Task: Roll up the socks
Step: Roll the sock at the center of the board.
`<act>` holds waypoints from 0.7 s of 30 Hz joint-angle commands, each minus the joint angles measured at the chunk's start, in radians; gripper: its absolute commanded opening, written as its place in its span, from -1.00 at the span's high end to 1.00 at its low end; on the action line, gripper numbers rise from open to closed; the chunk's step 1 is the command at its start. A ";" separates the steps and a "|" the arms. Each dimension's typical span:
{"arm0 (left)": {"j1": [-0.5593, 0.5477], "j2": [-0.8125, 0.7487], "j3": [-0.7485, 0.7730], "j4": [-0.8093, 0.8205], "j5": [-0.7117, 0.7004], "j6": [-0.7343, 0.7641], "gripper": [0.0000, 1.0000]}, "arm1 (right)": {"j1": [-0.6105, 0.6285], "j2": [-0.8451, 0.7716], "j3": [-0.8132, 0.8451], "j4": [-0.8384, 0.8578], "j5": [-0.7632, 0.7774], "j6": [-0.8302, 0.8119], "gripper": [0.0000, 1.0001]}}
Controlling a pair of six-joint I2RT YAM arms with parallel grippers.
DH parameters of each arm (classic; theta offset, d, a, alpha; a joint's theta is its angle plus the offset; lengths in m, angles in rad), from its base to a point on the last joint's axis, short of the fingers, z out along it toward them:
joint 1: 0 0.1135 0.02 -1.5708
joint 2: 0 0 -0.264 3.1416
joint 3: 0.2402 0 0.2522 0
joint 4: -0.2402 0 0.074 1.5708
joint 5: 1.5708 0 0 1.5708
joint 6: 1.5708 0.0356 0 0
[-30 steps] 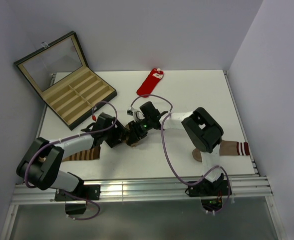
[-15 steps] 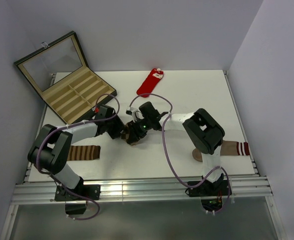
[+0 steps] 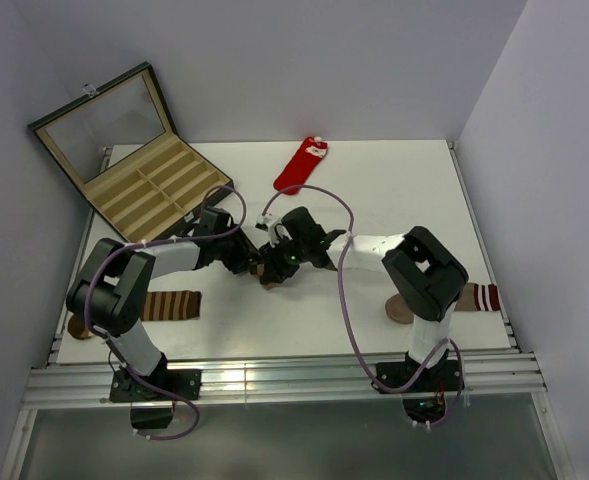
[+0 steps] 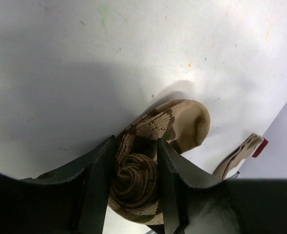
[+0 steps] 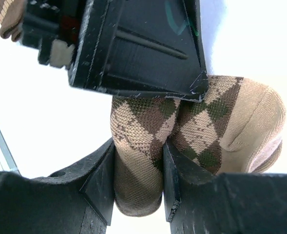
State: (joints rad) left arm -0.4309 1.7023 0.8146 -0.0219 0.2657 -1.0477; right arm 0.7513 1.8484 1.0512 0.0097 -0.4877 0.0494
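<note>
Where the white desk [image 3: 394, 200] starts on the left, an open compartment case [image 3: 139, 185] sits at the far corner and a ring-striped sock [image 3: 166, 305] lies flat near the front edge. Next, the left arm [image 3: 174, 258] reaches to mid-desk, its jaws clenched on the coiled end of the argyle sock [image 4: 136, 183], one finger against each side of the roll. That sock rests on the desk at the centre, its tan toe [image 4: 192, 129] lying unrolled. From the other side, the right arm [image 3: 374, 245] has its jaws grasping the same sock's folded body. Behind, well apart, the red sock [image 3: 302, 165] lies flat; far right, a tan sock [image 3: 474, 296] lies partly under the right arm
</note>
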 commanded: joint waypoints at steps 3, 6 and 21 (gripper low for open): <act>-0.026 0.048 -0.065 -0.059 0.015 -0.006 0.07 | 0.020 -0.034 0.021 0.135 -0.021 -0.029 1.00; -0.026 0.040 -0.071 -0.050 -0.011 -0.014 0.04 | 0.019 0.037 0.067 0.072 -0.159 -0.022 1.00; -0.012 -0.219 -0.038 -0.182 -0.261 -0.098 -0.57 | 0.014 0.029 0.029 -0.033 -0.063 -0.039 1.00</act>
State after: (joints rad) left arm -0.4484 1.5776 0.7628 -0.0742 0.1356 -1.1378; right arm 0.7551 1.9064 1.0679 0.0193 -0.6033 0.0452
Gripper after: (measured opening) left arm 0.767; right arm 0.427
